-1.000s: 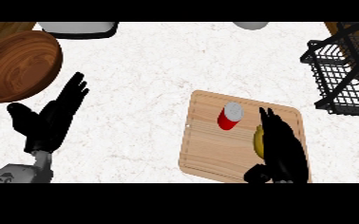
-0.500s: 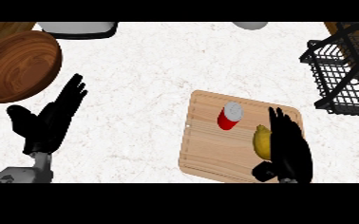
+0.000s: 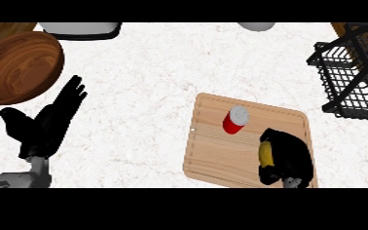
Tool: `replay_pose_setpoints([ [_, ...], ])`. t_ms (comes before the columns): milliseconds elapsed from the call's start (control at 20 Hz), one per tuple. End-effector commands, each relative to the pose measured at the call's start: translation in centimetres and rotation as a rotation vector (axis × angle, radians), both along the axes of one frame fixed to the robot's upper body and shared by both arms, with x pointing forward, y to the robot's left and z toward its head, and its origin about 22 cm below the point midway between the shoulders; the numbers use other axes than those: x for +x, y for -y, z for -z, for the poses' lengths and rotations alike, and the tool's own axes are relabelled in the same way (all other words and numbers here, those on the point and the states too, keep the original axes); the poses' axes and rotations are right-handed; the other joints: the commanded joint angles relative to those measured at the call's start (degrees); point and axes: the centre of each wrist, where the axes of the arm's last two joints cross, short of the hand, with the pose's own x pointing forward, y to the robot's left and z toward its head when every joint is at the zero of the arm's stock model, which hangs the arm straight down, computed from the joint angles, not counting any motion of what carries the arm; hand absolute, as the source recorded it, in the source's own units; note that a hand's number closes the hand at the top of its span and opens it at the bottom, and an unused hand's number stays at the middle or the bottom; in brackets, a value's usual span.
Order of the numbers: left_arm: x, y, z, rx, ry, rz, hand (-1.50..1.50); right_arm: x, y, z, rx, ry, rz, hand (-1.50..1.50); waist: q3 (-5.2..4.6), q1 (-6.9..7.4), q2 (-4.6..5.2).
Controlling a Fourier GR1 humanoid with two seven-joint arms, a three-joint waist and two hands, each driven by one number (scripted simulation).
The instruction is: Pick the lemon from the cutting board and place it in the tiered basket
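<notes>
Right hand (image 3: pixel 287 157) fingers, straight a moment ago, are now curling around the lemon (image 3: pixel 266 154) on the cutting board (image 3: pixel 215 146).
Left hand (image 3: pixel 50 122) is resting open; the round lemon may be slipping sideways, bumping the red can (image 3: pixel 235 120).

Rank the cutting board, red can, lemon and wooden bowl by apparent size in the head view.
1. Cutting board, largest.
2. Wooden bowl, cut off by the left edge, so unsure against the board.
3. Red can.
4. Lemon, mostly hidden by the right hand; unsure against the can.

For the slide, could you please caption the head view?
Right hand curled round the lemon on the cutting board, beside a red can; tiered basket at right.
</notes>
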Motion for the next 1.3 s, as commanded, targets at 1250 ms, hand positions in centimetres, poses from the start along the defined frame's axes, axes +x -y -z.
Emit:
replay_pose_setpoints([
  [1250,-0.4,-0.7,0.2,-0.012,-0.005,-0.037,0.0,3.2,30.3,-16.5,0.21,0.756,-0.43,1.5,1.47,-2.41,-0.16],
])
